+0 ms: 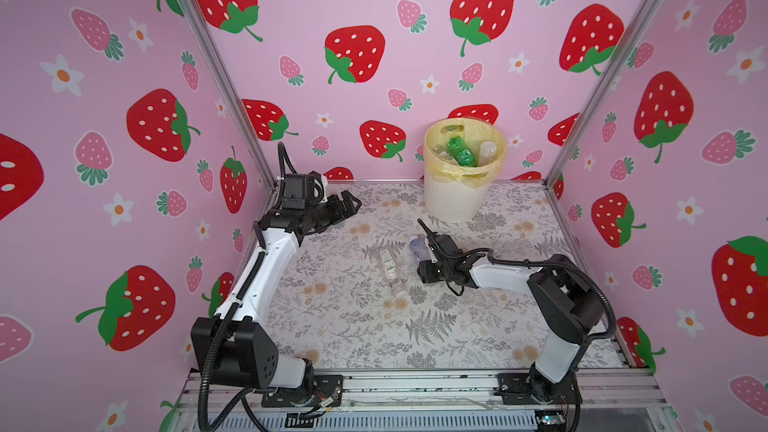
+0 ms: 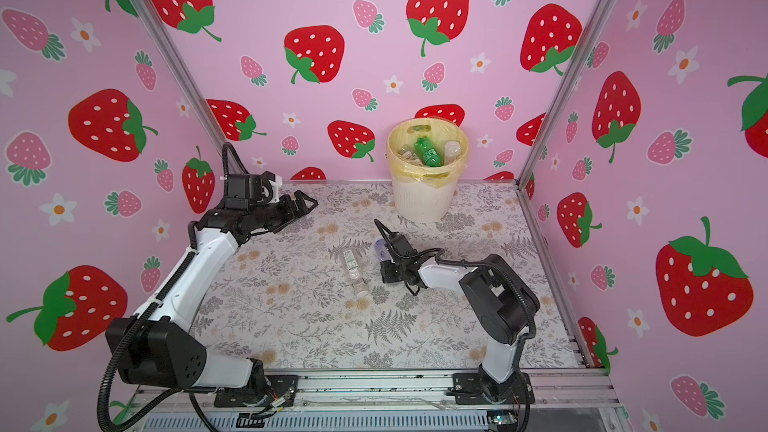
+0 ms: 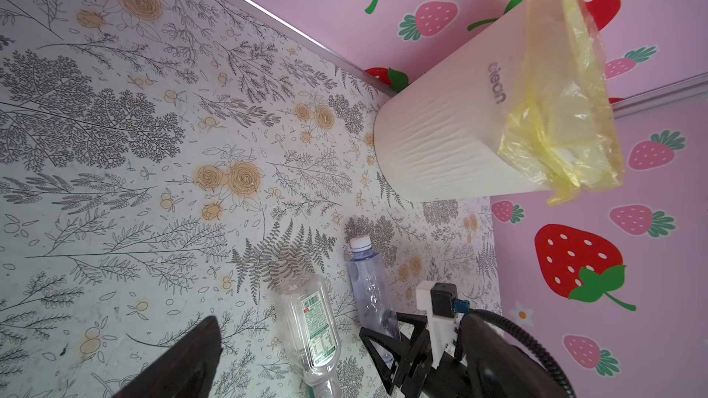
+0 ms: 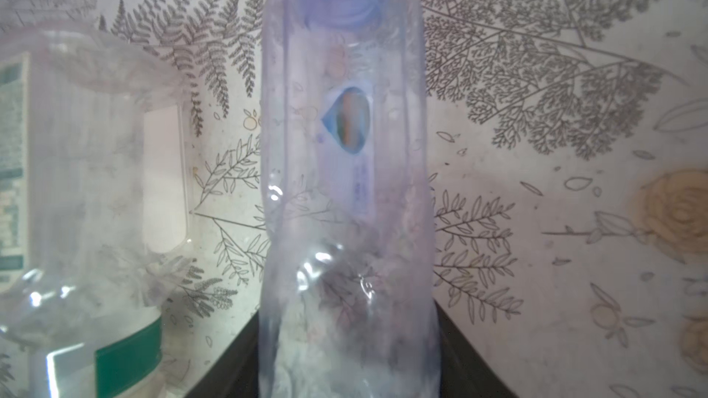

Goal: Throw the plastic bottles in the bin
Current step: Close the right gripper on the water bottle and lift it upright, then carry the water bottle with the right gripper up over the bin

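On my feed, the left arm [image 1: 266, 268] and right arm [image 1: 500, 274] wear white shells between chunky black joints. Ribbed black cable hose [image 1: 203, 388] loops along each. My left tool [image 1: 355, 202] is black, with pointed fingers. The base plates [image 1: 332, 386] are black too.

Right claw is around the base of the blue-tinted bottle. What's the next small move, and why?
Probably close the right claw firmly on the blue-tinted bottle before lifting. Its jaws flank the crumpled base while the bottle lies on the table, but a firm clamp is not evident. The bin stands tall, so a loose hold might drop it.
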Motion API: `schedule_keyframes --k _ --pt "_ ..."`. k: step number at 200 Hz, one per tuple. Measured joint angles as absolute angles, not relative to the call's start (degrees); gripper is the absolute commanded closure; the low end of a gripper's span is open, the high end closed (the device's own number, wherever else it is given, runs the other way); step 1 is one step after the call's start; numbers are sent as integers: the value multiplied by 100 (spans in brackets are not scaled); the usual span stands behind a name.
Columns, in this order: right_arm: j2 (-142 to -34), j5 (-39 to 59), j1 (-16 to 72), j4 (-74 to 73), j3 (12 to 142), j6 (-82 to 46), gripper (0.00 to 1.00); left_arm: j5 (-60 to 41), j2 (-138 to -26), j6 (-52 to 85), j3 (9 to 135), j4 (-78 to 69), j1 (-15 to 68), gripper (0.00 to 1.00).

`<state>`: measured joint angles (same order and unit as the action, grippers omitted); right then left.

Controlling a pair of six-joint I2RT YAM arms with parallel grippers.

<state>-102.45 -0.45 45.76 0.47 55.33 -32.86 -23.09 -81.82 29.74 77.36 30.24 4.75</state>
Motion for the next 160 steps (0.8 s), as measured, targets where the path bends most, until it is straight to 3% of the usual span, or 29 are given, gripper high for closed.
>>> schedule_keyframes --k 38,81,160 --pt "-9972 -178 4576 47 5492 -3291 45 -2316 -8189 2985 7736 3024 471 0" --pt "-8757 -443 4584 56 5417 -3288 45 -2320 -8213 2991 7736 3024 469 0" --pt "-6632 -1918 4495 471 5546 -3013 45 -2320 -8213 3004 7732 3024 469 0"
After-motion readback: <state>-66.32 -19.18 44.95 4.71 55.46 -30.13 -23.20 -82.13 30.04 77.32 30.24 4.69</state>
